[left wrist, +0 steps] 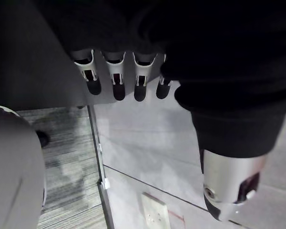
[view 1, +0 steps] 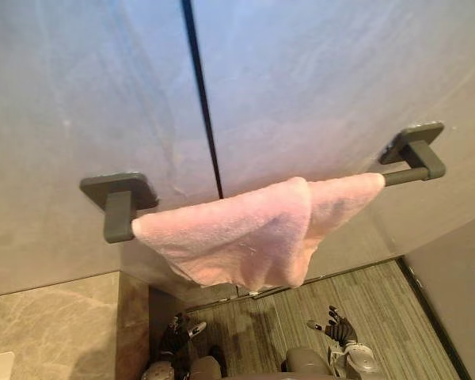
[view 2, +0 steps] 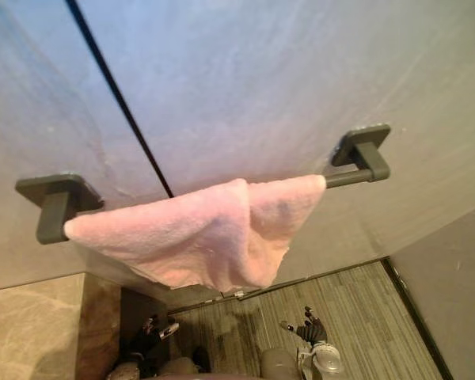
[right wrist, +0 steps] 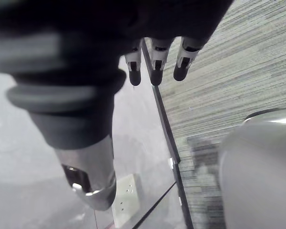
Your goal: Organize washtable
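- Left hand [view 1: 176,331] and right hand [view 1: 338,327]: both hang low over the floor, well below the towel. The silver, dark-tipped fingers are straight and spread, and neither hand holds anything.
- Tabletop [view 1: 47,321]: a polished, veined stone slab with a square edge, seen at the robot's lower left.
- Floor [view 1: 380,309]: grey planks with a fine streaked grain, matt.
- Towel [view 1: 245,233]: pale pink with a soft, fuzzy pile. It is draped over the bar and covers most of it. It hangs unevenly, with one fold lapped over the other and the lowest point right of the middle.
- Bar [view 1: 400,176]: a slim, smooth, dark grey rod between two blocky, square-edged brackets, with only its right end bare.
- Wall [view 1: 317,79]: flat, pale, cloudy panels with a slight sheen, split by a thin dark seam [view 1: 202,95].
- Risk, slipping: the rod looks slick and the drape lopsided, so a tug on the low corner would likely slide the towel off and onto the floor.
- Risk, snagging: fingertips could catch in the pile and drag the cloth into a tighter bunch.
- Risk, reach: the hands must rise a long way to the towel and could knock a bracket or the wall.
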`<state>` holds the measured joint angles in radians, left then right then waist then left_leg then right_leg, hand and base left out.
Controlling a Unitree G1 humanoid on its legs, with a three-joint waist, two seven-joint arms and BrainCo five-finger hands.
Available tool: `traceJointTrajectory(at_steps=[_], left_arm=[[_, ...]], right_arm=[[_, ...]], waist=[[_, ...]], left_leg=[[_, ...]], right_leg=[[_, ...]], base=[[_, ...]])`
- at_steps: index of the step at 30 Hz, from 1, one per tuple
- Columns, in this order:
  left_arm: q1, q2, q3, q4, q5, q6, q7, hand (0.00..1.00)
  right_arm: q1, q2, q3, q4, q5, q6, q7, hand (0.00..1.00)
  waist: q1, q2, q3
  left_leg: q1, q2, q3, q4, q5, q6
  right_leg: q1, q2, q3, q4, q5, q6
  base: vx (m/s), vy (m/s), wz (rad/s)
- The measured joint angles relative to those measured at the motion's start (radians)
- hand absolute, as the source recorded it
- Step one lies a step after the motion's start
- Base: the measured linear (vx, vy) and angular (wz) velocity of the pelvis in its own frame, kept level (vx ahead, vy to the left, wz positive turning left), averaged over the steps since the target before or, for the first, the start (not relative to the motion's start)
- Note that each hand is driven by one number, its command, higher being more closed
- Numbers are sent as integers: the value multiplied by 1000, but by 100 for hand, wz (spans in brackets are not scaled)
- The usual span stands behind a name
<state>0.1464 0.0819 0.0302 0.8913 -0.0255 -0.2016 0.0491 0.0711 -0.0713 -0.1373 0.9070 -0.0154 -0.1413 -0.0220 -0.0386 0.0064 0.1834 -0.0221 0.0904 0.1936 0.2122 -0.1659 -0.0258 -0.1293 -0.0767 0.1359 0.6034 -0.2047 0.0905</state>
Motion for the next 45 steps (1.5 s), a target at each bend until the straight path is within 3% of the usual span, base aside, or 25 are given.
traceJointTrajectory(at_steps=[3,5,8,9,10,11,12,14,15,16,17,18,19,22,24,26,28,39,42,45], left_arm=[[-18,13,0,0,1,1,3,0],[-32,20,1,0,1,0,8,0],[-38,59,9,1,0,-2,23,0],[-33,80,11,9,0,-1,25,0],[-34,77,21,16,-1,-1,26,0],[-36,62,21,25,-1,-1,27,0],[-38,11,20,36,-1,0,24,0],[-45,-36,16,31,-2,-3,24,0],[-51,-42,3,31,-2,-2,26,0],[-56,-42,-3,31,-2,-2,26,0],[-76,-37,-9,31,-2,-1,28,0],[-80,-37,-9,31,-1,1,28,0],[-79,-35,-14,25,-1,1,28,0],[-76,-31,-24,24,-1,1,20,0],[-77,-30,-28,25,0,1,17,0],[-77,-30,-30,25,7,2,16,0],[-65,-13,-31,25,22,4,18,0],[-6,11,-38,71,39,16,18,0],[-5,11,-35,74,39,19,18,0],[-11,12,-36,74,39,19,19,0]], right_arm=[[8,-5,-1,-62,-15,10,1,0],[8,-12,-1,-70,-18,12,1,0],[0,-13,11,-71,-32,13,2,0],[1,-14,29,-68,-35,13,2,0],[-7,-23,34,-68,-35,14,3,0],[-15,-36,39,-70,-35,14,3,0],[-42,-70,46,-69,-35,14,2,0],[-42,-92,46,-70,-34,16,2,0],[-43,-95,46,-71,-34,13,0,0],[-43,-95,46,-71,-34,12,-1,0],[-46,-86,41,-71,-34,11,-2,0],[-48,-84,38,-71,-34,11,-2,0],[-54,-81,33,-70,-34,11,-5,0],[-22,-67,32,-70,-33,12,-17,0],[1,-55,14,-69,-33,12,-19,0],[18,-43,-9,-69,-27,12,-19,0],[25,-21,-5,-61,-23,13,-18,0],[4,-9,14,-21,-25,13,-20,0],[7,-4,39,-16,-26,15,-20,0],[-6,1,40,-23,-27,15,-20,0]], waist=[[0,1,2],[1,1,2],[3,-20,-11],[1,-53,-32],[11,-50,-40],[19,-29,-41],[14,7,-33],[10,26,-41],[-4,20,-40],[-6,21,-41],[-1,13,-36],[2,6,-31],[-1,2,-29],[-4,3,-29],[-6,5,-30],[-13,20,-42],[-5,3,-57],[-1,1,-81],[-1,0,-79],[-4,-6,-76]], left_leg=[[-28,5,-63,55,-28,-15],[-53,18,-111,105,-47,-40],[-117,58,-204,204,-95,-116],[-145,63,-250,227,-99,-158],[-148,81,-273,203,-79,-192],[-148,104,-280,176,-60,-208],[-144,139,-314,100,10,-213],[-150,154,-332,27,130,-176],[-174,164,-318,-11,217,-112],[-180,173,-303,-39,264,-96],[-196,181,-245,-38,288,-84],[-214,175,-204,27,250,-105],[-228,138,-163,165,146,-130],[-184,87,-89,296,-1,-116],[-145,71,-22,305,-52,-95],[-82,51,30,148,-47,-69],[-37,0,10,-42,62,-44],[76,-43,27,-289,217,1],[86,-55,29,-308,230,0],[45,-82,-14,-308,228,3]], right_leg=[[-33,-57,17,42,-82,9],[-38,-77,75,39,-92,19],[-49,-85,177,18,-78,35],[-31,-100,181,-28,-116,141],[-20,-91,138,-61,-175,120],[-16,-71,115,-72,-190,98],[-22,-32,79,-62,-193,92],[-29,-11,18,-29,-202,70],[-28,-4,-45,-23,-203,42],[-31,0,-69,-23,-195,27],[-32,7,-131,-49,-180,-40],[-29,7,-163,-64,-176,-64],[-18,3,-209,-81,-160,-96],[35,2,-294,-143,-134,-125],[63,-4,-357,-179,-119,-127],[88,-7,-409,-223,-98,-112],[98,-14,-413,-303,-37,-92],[141,-4,-358,-434,83,-65],[124,-12,-349,-420,86,-57],[50,-23,-278,-293,13,-18]], base=[[35,-58,43],[-2,-222,76],[-49,-412,78],[-31,-652,58],[-23,-659,45],[-30,-619,36],[-60,-459,65],[-94,-419,107],[-109,-305,111],[-143,-322,122],[-141,-307,79],[-164,-324,97],[-150,-296,78],[-104,-137,74],[-113,-35,99],[-104,13,98],[-72,50,50],[-106,65,-6],[-164,69,-6],[-144,25,18]])
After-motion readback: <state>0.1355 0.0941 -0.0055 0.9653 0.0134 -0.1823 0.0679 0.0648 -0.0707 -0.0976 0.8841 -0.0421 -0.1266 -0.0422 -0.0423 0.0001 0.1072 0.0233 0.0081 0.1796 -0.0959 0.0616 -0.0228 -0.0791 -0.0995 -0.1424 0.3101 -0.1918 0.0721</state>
